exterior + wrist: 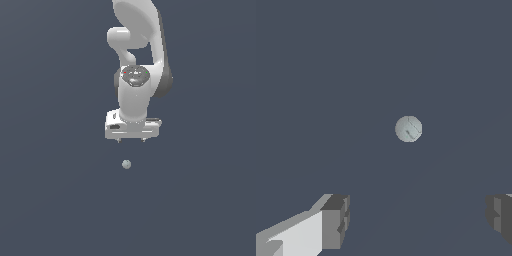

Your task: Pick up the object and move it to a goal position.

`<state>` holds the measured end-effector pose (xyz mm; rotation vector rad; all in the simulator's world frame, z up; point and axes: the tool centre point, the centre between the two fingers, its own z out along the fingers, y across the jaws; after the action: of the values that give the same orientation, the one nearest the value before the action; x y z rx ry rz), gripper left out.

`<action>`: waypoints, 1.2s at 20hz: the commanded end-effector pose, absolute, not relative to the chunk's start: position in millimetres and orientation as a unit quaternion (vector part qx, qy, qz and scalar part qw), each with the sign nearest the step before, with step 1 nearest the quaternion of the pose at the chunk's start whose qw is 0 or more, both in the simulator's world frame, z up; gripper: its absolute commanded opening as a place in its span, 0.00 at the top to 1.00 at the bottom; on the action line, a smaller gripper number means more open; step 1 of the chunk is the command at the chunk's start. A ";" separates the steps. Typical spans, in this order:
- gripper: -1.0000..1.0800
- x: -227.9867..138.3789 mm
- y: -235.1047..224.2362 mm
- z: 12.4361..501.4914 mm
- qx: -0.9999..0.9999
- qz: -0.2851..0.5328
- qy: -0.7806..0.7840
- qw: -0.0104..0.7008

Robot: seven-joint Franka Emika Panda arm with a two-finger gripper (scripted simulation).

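The object is a tiny pale grey-blue sphere [126,164] lying on the dark grey floor. In the exterior view my white gripper [131,140] hangs above it, its fingertips apart from the sphere, with a gap between them. In the wrist view the sphere [408,128] lies beyond the two fingers [335,221], which stand wide apart with nothing between them. The gripper [418,220] is open and empty.
The white arm [137,60] rises behind the gripper in the exterior view. The floor [60,200] is plain dark grey-blue with no other objects or marker visible.
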<state>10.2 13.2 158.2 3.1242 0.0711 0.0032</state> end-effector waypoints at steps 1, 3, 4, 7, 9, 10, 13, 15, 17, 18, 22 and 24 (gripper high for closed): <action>0.04 10.2 13.2 158.2 1.000 0.001 0.023 0.008; 0.04 10.9 13.7 159.0 1.000 0.002 0.023 0.009; 0.04 11.7 14.4 160.3 1.000 0.003 0.023 0.009; 0.04 16.0 18.1 166.9 1.000 0.010 0.027 0.011; 0.04 18.4 20.6 171.6 0.999 0.014 0.031 0.012; 0.04 19.1 21.4 173.3 0.999 0.016 0.033 0.012; 0.04 19.2 22.2 175.2 0.999 0.017 0.036 0.013; 0.04 19.2 21.8 174.2 0.999 0.016 0.034 0.013; 0.04 19.7 21.3 172.5 0.999 0.016 0.029 0.012; 0.04 20.2 21.0 171.4 0.999 0.016 0.026 0.012; 0.04 23.7 19.4 164.9 1.000 0.015 0.003 0.010; 0.04 25.9 18.2 160.0 1.000 0.014 -0.013 0.009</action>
<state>24.4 19.1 163.7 3.1220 -0.0052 0.0460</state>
